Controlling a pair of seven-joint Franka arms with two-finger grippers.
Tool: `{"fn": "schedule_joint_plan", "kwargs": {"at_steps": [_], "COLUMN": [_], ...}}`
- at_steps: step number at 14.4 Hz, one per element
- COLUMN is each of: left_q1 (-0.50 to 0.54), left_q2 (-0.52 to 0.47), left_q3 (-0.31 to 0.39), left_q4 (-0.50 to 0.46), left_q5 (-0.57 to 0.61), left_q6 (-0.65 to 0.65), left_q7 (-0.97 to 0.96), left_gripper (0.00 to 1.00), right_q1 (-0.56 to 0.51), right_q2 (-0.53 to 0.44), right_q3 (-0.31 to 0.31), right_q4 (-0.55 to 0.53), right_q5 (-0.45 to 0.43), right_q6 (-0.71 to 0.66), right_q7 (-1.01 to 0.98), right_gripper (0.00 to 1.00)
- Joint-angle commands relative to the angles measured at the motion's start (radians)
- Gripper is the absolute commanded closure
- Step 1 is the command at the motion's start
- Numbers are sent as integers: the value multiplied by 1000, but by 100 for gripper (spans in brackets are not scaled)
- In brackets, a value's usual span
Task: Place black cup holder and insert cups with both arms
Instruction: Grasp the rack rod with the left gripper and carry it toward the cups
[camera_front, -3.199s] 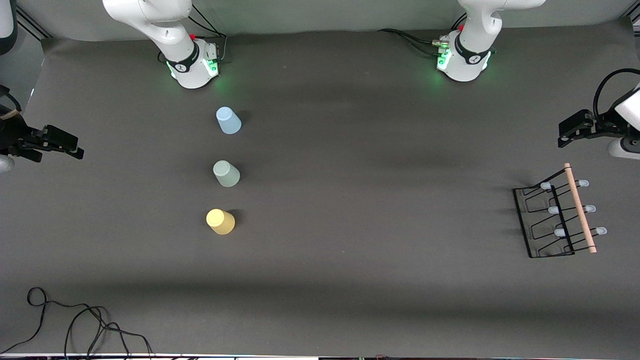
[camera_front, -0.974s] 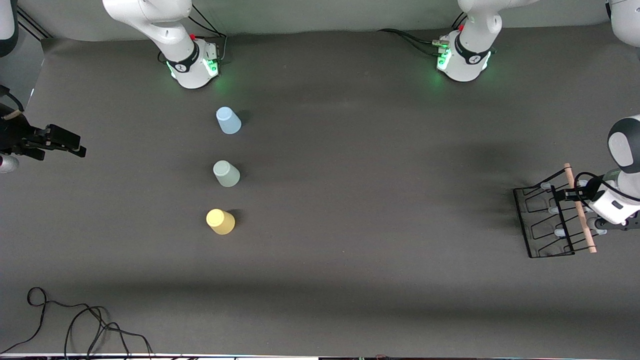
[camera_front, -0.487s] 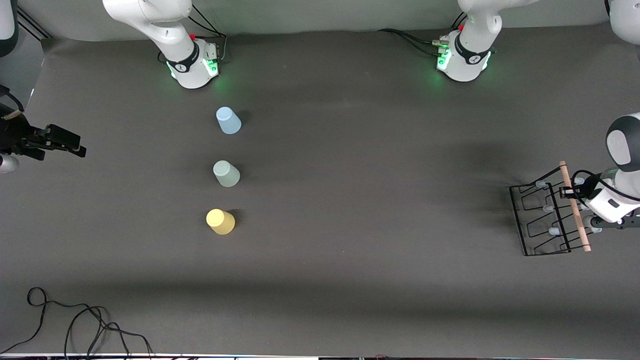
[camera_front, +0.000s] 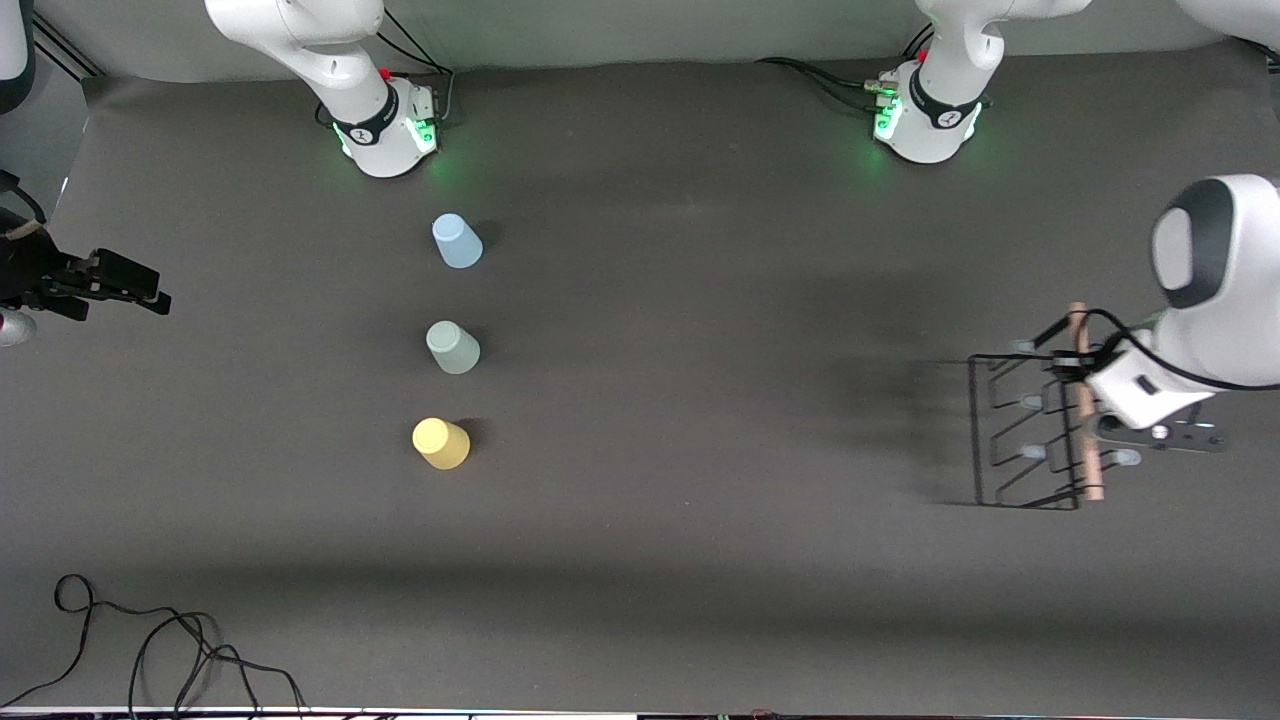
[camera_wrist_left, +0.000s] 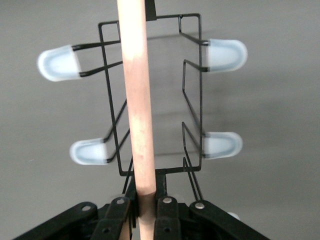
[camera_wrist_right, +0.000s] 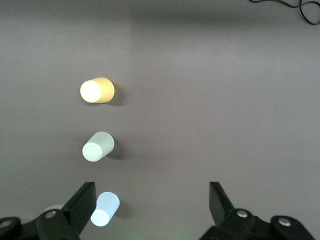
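The black cup holder (camera_front: 1030, 452) hangs off the table at the left arm's end, casting a shadow on the mat. My left gripper (camera_front: 1080, 385) is shut on its wooden rod (camera_front: 1086, 455); in the left wrist view the gripper (camera_wrist_left: 146, 205) clamps the rod (camera_wrist_left: 136, 100) with pale-capped prongs (camera_wrist_left: 227, 54) on both sides. The light blue cup (camera_front: 457, 241), grey-green cup (camera_front: 453, 347) and yellow cup (camera_front: 441, 443) stand in a row near the right arm's base. My right gripper (camera_front: 155, 288) waits open and empty at the right arm's end of the table. The right wrist view (camera_wrist_right: 151, 192) shows the yellow (camera_wrist_right: 97, 90), grey-green (camera_wrist_right: 98, 146) and blue (camera_wrist_right: 105, 209) cups below it.
The two green-lit arm bases (camera_front: 385, 130) (camera_front: 925, 120) stand along the table edge farthest from the front camera. Loose black cables (camera_front: 150, 650) lie at the nearest corner on the right arm's end. Dark mat lies between the cups and the holder.
My left gripper came down on the holder's rod, shut on it, and lifted the holder, carrying it toward the table's middle. The right arm and the cups have not moved.
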Motion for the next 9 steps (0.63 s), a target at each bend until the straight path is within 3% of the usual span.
{"fn": "schedule_joint_plan", "kwargs": {"at_steps": [1,6,9], "left_q1": [-120,-374,-470], "left_q2": [-7,39,72], "left_q3": [1,-5,-37], "left_q4": [17,19,49], "left_q5": [-55,-69,-81], "left_q6": [-18,29,138], "left_q7": [-84,-366,-572], "left_gripper": [100,100,100], "right_q1": [-3,-6,-5], "right_q2": [2,2,2], "right_q3": [-3,-6,-6], "right_q4": [15,13,13], "right_q5": [7,8,8], "right_q6": [-17,-18,-18], "right_q7": [-11,-11,-11], "right_gripper": [0,0,0]}}
